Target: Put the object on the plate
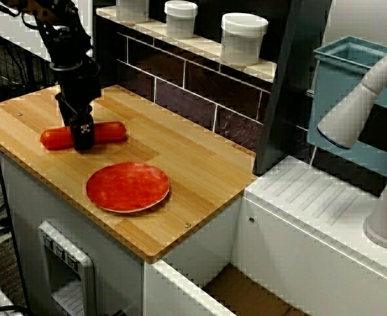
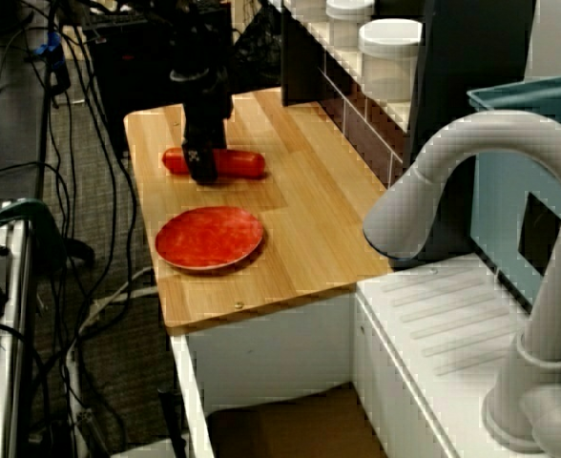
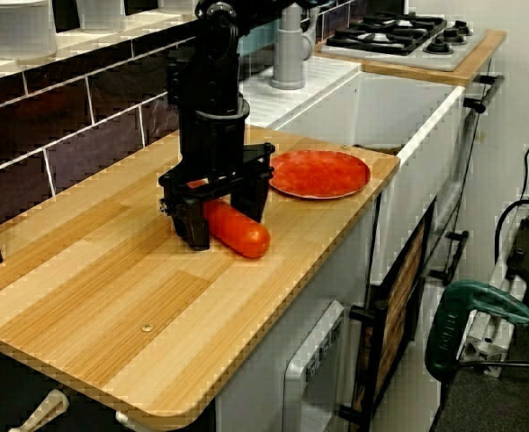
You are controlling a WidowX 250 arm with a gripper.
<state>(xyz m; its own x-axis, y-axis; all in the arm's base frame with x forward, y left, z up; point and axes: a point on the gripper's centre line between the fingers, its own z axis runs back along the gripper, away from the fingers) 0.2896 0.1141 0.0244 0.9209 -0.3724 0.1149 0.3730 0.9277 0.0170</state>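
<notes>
1. One sausage-shaped object (image 1: 81,135) in the front view, lying flat on the wooden counter (image 1: 200,164), just behind the red plate (image 1: 128,187) and apart from it. The black hand (image 1: 81,138) stands down over its middle; both rounded ends show either side.
2. Side view past the faucet: same layout, hand (image 2: 202,164) upright over the object (image 2: 233,163), plate (image 2: 210,237) nearer the counter's front edge. Finger spacing unreadable here.
3. Low view along the counter: fingers (image 3: 195,225) straddle the object (image 3: 237,229), one each side, feet at counter level. Whether they already clench it or only bracket it, I cannot tell.
4. Handling judgement: smooth, glossy skin and round section, so probably light, likely slippery, and prone to roll or pivot. The middle is the right hold, since the ends balance; a firm, even squeeze across the width should keep it level.
</notes>
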